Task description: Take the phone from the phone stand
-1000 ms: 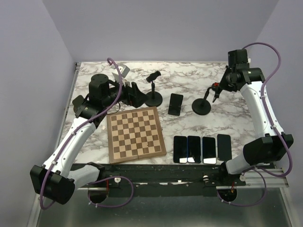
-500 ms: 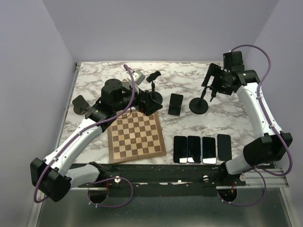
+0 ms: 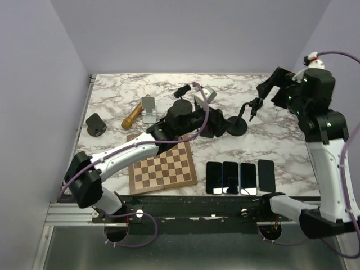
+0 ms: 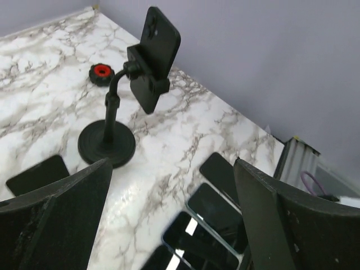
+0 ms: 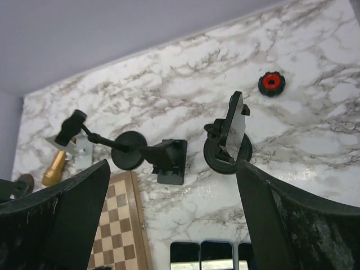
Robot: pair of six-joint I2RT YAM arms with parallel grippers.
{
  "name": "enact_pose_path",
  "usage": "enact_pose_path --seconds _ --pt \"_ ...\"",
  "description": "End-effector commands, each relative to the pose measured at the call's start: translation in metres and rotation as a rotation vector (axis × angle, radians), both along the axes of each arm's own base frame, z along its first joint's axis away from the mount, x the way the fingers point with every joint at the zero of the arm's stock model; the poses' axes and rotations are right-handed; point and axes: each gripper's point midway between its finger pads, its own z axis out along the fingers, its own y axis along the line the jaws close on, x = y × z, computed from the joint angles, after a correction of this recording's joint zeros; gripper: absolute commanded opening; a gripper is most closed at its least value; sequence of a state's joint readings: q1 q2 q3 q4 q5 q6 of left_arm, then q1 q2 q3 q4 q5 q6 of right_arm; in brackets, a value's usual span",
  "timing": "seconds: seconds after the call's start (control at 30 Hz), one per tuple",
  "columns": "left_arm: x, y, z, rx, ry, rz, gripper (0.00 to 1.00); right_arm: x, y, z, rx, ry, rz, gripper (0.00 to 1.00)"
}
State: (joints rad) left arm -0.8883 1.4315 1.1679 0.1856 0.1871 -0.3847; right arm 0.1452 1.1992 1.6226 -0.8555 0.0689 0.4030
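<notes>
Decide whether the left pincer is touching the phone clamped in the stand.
Apart. The left wrist view shows the phone up in its stand, with marble table visible between it and the open left pincer.

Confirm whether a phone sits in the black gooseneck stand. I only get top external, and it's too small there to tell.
Observer: Yes. The left wrist view shows a black phone clamped in the head of the black round-based gooseneck stand.
Operator: Is the left end effector on it?
Observer: No. The left end effector is open, jaws wide apart, short of the stand and touching neither it nor the phone.
</notes>
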Motion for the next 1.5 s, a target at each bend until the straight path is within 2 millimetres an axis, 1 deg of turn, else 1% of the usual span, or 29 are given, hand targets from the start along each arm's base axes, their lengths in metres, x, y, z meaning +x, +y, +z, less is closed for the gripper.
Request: enact_pose_path --seconds 0.0,0.07,0.1,0.17,0.23,0.27,0.33,0.4,0.43,0.47,0.5,0.67,0.77,0.83,0.93,1.03,1.17,1.2,1.3,1.37,1.4,1.47 --pt "0.031 -0.048 0.036 -0.068 -0.148 0.103 0.94 -0.033 -0.016 0.053 0.040 -0.232 -0.082 1.00" --pt "0.046 -0.067 0.037 -0.060 -0.160 0.128 0.89 -0.049 -0.025 0.067 0.058 -0.285 -0.130 1.00" --pt "0.051 -0.078 0.038 -0.060 -0.168 0.129 0.88 -0.054 -0.035 0.067 0.072 -0.272 -0.196 1.00" --pt "0.062 -0.094 0.032 -0.049 -0.170 0.137 0.87 -0.064 -0.049 0.070 0.085 -0.273 -0.286 1.00" --pt "0.073 -0.106 0.027 -0.035 -0.169 0.155 0.85 -0.073 -0.061 0.069 0.088 -0.279 -0.361 1.00" --pt "0.078 -0.112 0.025 -0.029 -0.167 0.161 0.84 -0.077 -0.062 0.070 0.091 -0.285 -0.373 1.00" --pt "0.087 -0.123 0.019 -0.016 -0.167 0.168 0.81 -0.080 -0.057 0.067 0.109 -0.281 -0.348 1.00" --pt "0.096 -0.133 0.011 -0.007 -0.164 0.176 0.77 -0.082 -0.046 0.064 0.147 -0.274 -0.296 1.00" --pt "0.099 -0.138 0.012 -0.010 -0.162 0.177 0.75 -0.083 -0.043 0.062 0.164 -0.270 -0.283 1.00" --pt "0.102 -0.143 0.006 -0.004 -0.152 0.176 0.74 -0.084 -0.039 0.060 0.174 -0.268 -0.264 1.00" --pt "0.105 -0.147 0.005 -0.006 -0.147 0.180 0.74 -0.085 -0.037 0.060 0.179 -0.270 -0.251 1.00" --pt "0.110 -0.166 -0.013 0.005 -0.106 0.157 0.74 -0.087 -0.039 0.058 0.161 -0.263 -0.254 1.00" --pt "0.116 -0.171 -0.026 0.027 -0.078 0.165 0.70 -0.087 -0.039 0.059 0.155 -0.268 -0.254 1.00" --pt "0.117 -0.174 -0.028 0.026 -0.078 0.161 0.66 -0.085 -0.038 0.057 0.144 -0.265 -0.246 1.00" --pt "0.119 -0.180 -0.031 0.027 -0.069 0.153 0.56 -0.081 -0.037 0.047 0.115 -0.245 -0.235 1.00" --pt "0.118 -0.181 -0.030 0.024 -0.069 0.142 0.48 -0.074 -0.032 0.032 0.073 -0.206 -0.193 1.00" --pt "0.114 -0.177 -0.025 0.020 -0.063 0.084 0.28 -0.067 -0.028 0.016 0.027 -0.154 -0.159 1.00" --pt "0.112 -0.175 -0.023 0.019 -0.059 0.063 0.25 -0.065 -0.028 0.013 0.013 -0.147 -0.155 1.00" --pt "0.105 -0.165 -0.019 0.033 -0.046 0.001 0.06 -0.059 -0.031 0.005 -0.040 -0.134 -0.151 1.00" --pt "0.101 -0.153 -0.018 0.049 -0.028 -0.037 0.01 -0.056 -0.032 -0.002 -0.070 -0.120 -0.148 1.00" --pt "0.100 -0.146 -0.015 0.049 -0.016 -0.057 0.00 -0.054 -0.033 -0.006 -0.082 -0.113 -0.148 1.00" --pt "0.098 -0.132 -0.017 0.064 0.026 -0.086 0.00 -0.050 -0.033 -0.013 -0.094 -0.104 -0.146 1.00"
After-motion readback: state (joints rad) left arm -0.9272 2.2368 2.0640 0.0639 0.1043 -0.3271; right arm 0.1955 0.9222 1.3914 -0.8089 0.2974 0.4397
